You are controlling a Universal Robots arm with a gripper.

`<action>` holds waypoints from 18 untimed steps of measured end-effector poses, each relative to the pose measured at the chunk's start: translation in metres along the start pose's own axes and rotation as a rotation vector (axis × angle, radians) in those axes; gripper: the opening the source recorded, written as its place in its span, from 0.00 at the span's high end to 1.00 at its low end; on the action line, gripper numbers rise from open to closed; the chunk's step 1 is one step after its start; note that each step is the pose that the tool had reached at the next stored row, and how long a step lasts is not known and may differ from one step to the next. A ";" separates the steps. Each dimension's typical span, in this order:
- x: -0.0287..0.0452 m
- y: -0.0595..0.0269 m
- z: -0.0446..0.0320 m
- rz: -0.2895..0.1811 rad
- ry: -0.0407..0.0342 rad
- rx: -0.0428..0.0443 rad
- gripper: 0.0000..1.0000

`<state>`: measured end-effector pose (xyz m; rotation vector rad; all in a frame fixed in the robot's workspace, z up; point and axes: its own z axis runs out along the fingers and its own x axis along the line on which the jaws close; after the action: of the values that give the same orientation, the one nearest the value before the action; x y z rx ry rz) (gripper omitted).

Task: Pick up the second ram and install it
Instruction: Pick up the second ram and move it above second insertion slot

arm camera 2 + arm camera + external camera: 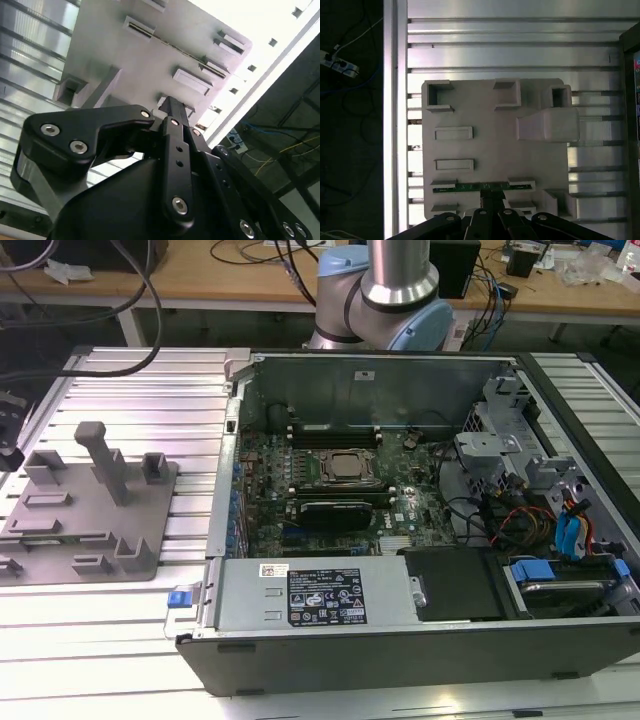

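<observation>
**Exterior view's left.** Grey fixture plate (85,518) on slotted aluminium table (130,400). Upright post (100,455) and several low blocks (152,468) on top of plate.

**Second ram** (481,187). Slim greenish strip in the first wrist view, seated in the fixture plate between two small blocks near one edge. Thin edge-on line (175,46) in the second wrist view. Resting in plate, not gripped.

**Gripper** (492,197). Black, hovering above the fixture plate. Fingertips pressed together, nothing between them. In the first wrist view, tip lined up just beside the ram's middle. In the second wrist view, tip (173,103) over a low block, apart from the ram.

**Centre.** Arm base (385,290) behind open computer case (400,660). Inside: green motherboard (265,465), silver processor socket (347,466), long black slots (335,430) just beside socket. Boxed power supply (310,595) with label along near wall.

**Exterior view's right.** Drive bay (570,575) with blue tabs; red and black cables (510,522) near it.
</observation>
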<state>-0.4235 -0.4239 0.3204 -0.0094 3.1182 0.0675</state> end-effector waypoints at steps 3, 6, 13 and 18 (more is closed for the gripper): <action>0.0000 -0.0001 0.0012 -0.096 0.0141 0.0177 0.92; 0.0000 -0.0001 0.0022 -0.230 0.0187 0.0185 0.92; 0.0001 -0.0002 0.0042 -0.459 0.0260 0.0154 0.92; 0.0001 -0.0002 0.0051 -0.605 0.0303 0.0125 0.92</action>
<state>-0.4235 -0.4239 0.3153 -0.9446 2.9910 0.0348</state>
